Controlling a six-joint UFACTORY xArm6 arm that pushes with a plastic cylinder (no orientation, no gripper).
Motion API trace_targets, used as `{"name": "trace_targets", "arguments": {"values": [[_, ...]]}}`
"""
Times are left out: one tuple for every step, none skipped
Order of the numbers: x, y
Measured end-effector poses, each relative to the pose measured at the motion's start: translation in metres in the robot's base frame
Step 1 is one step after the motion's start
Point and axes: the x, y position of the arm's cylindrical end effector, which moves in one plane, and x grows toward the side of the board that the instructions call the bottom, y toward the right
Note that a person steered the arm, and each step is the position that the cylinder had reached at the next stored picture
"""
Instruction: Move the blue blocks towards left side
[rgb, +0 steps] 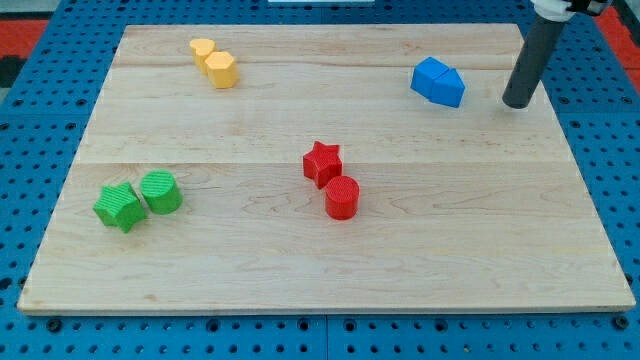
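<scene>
Two blue blocks (438, 82) lie pressed together at the view's upper right of the wooden board (300, 270); their shapes read as angular wedges or cubes. My tip (518, 103) is the lower end of a dark rod standing just to the right of the blue blocks, with a small gap between them.
Two yellow blocks (215, 63) sit together at the view's top left. A red star (322, 163) touches a red cylinder (342, 197) near the middle. A green star (119, 206) and a green cylinder (161, 191) sit together at the lower left. Blue pegboard surrounds the board.
</scene>
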Motion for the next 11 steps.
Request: {"name": "trace_targets", "arguments": {"values": [[-0.003,-0.045],[-0.023,-0.102],[-0.045,-0.118],[-0.060,-0.102],[-0.072,-0.070],[-0.112,-0.070],[-0.128,-0.078],[-0.099,-0.114],[-0.094,-0.157],[-0.064,-0.163],[-0.059,-0.153]]}}
